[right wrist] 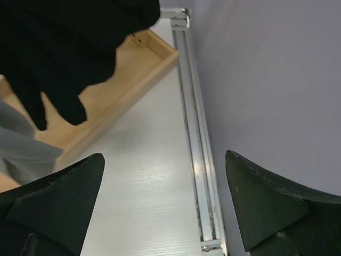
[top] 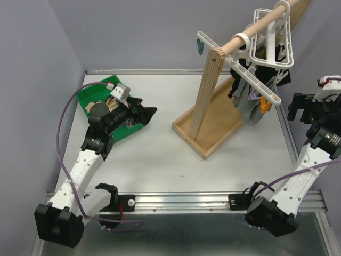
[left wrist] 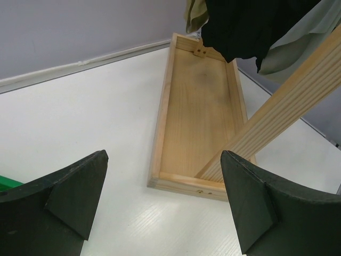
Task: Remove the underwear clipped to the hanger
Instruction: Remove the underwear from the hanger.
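Meanwhile, left hand [left wrist: 164,156] and right hand [right wrist: 165,154] gape wide (both empty).

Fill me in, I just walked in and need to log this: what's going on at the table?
Two robot arms are set to take underwear off a white hanger on a wooden rack. Black and grey pieces hang from the hanger. The right gripper is open and empty, close beside the hanging clothes. The left gripper is open and empty too, over by the green bin, facing the rack.
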Motion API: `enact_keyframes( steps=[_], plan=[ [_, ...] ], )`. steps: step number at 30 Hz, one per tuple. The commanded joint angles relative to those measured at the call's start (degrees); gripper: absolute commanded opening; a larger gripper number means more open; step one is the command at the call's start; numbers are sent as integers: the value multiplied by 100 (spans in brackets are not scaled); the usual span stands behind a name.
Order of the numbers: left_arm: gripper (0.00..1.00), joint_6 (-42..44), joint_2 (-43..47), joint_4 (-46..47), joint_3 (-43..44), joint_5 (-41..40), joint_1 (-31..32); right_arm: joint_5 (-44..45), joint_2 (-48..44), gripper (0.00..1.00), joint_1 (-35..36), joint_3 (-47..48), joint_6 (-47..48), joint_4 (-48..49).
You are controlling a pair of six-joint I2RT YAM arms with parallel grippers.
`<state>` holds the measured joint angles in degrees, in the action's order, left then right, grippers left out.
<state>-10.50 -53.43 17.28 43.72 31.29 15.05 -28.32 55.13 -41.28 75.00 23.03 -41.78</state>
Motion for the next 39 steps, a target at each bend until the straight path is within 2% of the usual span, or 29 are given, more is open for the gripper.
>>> enact_keyframes(
  steps=[1,5,12,21,29,39],
  plan=[
    [99,83,254,188,-13,-9,33,-798,-327,99,-30,891,-938,-287],
    [99,66,333,153,-31,-26,42,-956,-267,98,-30,1384,-1667,-243],
    [99,39,518,144,-110,-18,51,-1642,-293,93,-30,1570,-2812,572],
    [99,22,606,118,-110,-9,51,-2037,-433,87,-30,895,-4252,2392],
    [99,39,597,127,-110,-9,51,-2160,-284,85,-30,612,-4754,2851],
    [99,40,562,127,-101,-17,42,-2354,-82,83,-12,498,-4755,2860]
  ],
)
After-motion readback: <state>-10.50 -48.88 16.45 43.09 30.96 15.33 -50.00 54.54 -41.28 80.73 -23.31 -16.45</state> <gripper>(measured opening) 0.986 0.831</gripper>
